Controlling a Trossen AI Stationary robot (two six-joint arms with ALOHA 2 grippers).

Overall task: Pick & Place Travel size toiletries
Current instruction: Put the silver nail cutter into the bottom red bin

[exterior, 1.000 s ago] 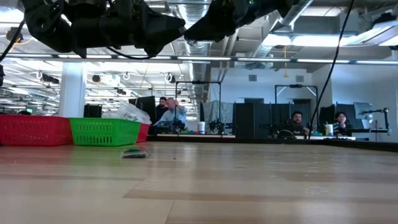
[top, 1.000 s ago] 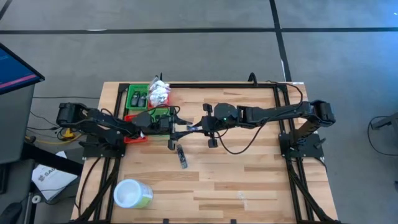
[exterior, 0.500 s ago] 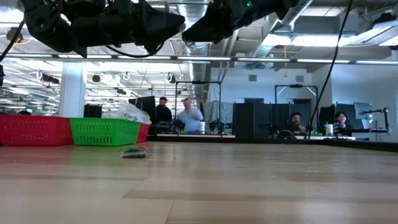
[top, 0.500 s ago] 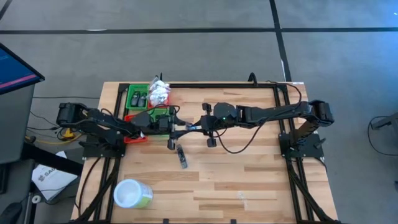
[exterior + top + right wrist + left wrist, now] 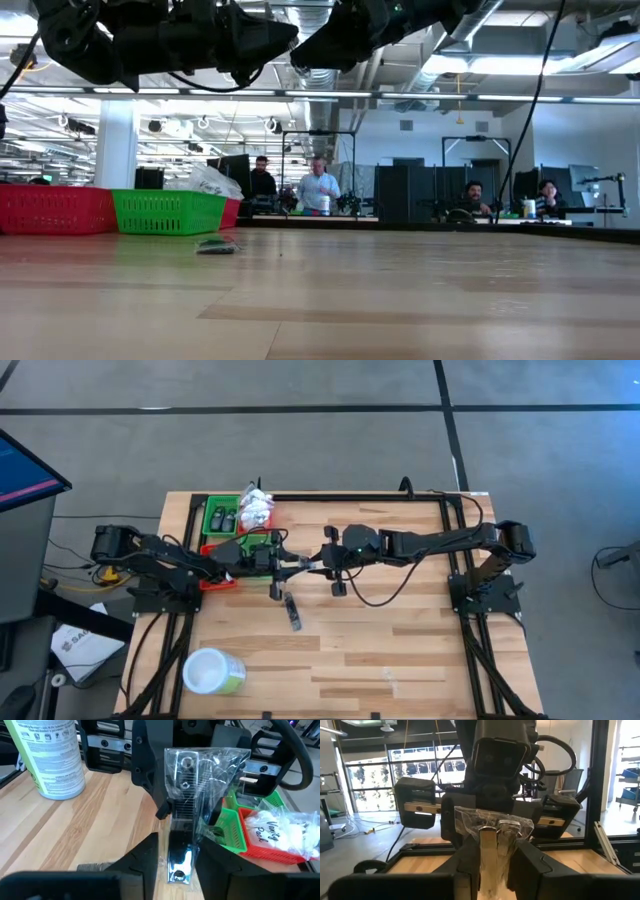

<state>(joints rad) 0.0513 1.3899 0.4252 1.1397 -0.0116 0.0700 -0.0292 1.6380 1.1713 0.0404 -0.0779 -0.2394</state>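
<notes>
Above the middle of the wooden worktop (image 5: pixel 400 650), the two pincers meet nose to nose over one clear-wrapped packet (image 5: pixel 192 795), which holds a slim silver item. In the left wrist view the left pincer (image 5: pixel 490 862) has its dark fingers (image 5: pixel 470 855) on either side of the packet's lower end, pressed against the wrapper. In the right wrist view the right pincer (image 5: pixel 175 860) has its fingers flanking the packet's other end, where the silver end shows between them. The left pincer appears to pinch the packet while the right pincer opens to let go of it, though how firmly the left one presses cannot be told. From above, the packet is a thin pale sliver between the left pincer (image 5: pixel 283 567) and the right pincer (image 5: pixel 318 564), held off the worktop just beside the green bin (image 5: pixel 222 518).

The green bin holds dark grey mini bottles (image 5: pixel 221 519), and white wrapped packets (image 5: pixel 257 510) are heaped in the red bin (image 5: pixel 218 582) next to it. One dark flat packet (image 5: pixel 292 611) lies alone on the worktop, near the pincers. A white-lidded green tub (image 5: pixel 212 671) stands at the worktop's near left corner. In the low view, people (image 5: pixel 318 190) show in the room beyond.
</notes>
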